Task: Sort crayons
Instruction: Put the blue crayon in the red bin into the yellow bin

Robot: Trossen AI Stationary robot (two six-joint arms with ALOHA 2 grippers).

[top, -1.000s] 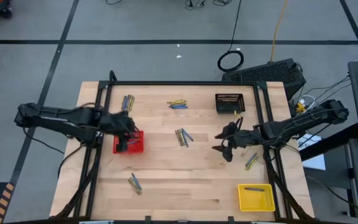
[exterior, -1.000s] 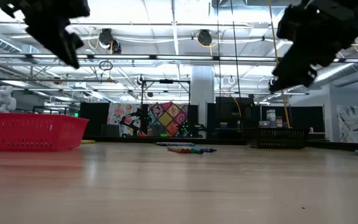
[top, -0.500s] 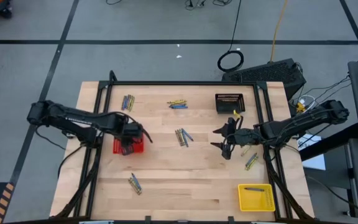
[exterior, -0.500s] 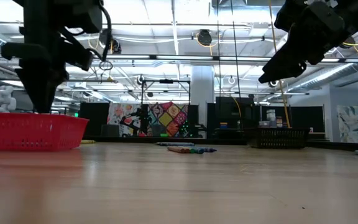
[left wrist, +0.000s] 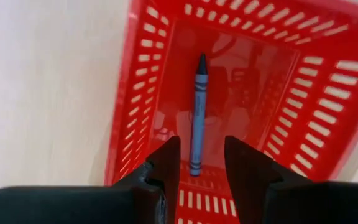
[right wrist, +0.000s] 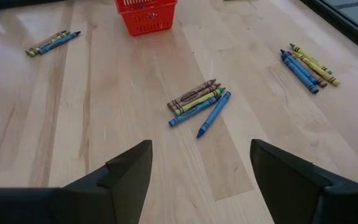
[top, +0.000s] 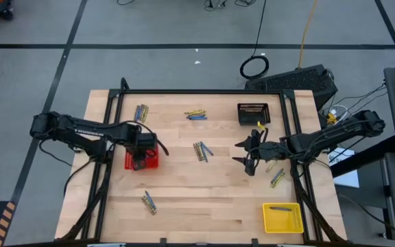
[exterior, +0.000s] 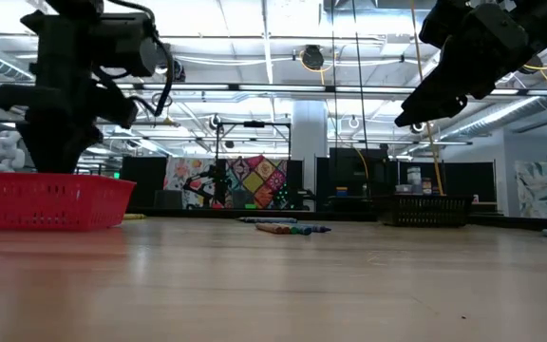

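Hovering over the red basket (left wrist: pixel 328 87), left end effector (left wrist: pixel 202 163) parted and empty, blue crayon (left wrist: pixel 197 112) lying on the basket floor just beyond its fingertips; right end effector (right wrist: pixel 199 163) spread wide above the desk (right wrist: pixel 104 124).

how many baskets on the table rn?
3. Red basket under the left gripper, black basket at the far right side, yellow basket at the near right corner. None seems hidden.

1. A large open lab or workshop hall: exposed ceiling trusses (exterior: pixel 273 90) and hanging lamps (exterior: pixel 312 58).
2. Grey floor with dark tape lines (top: pixel 184 46); cables (top: pixel 255 66) trail beside the wooden table (top: pixel 204 199).
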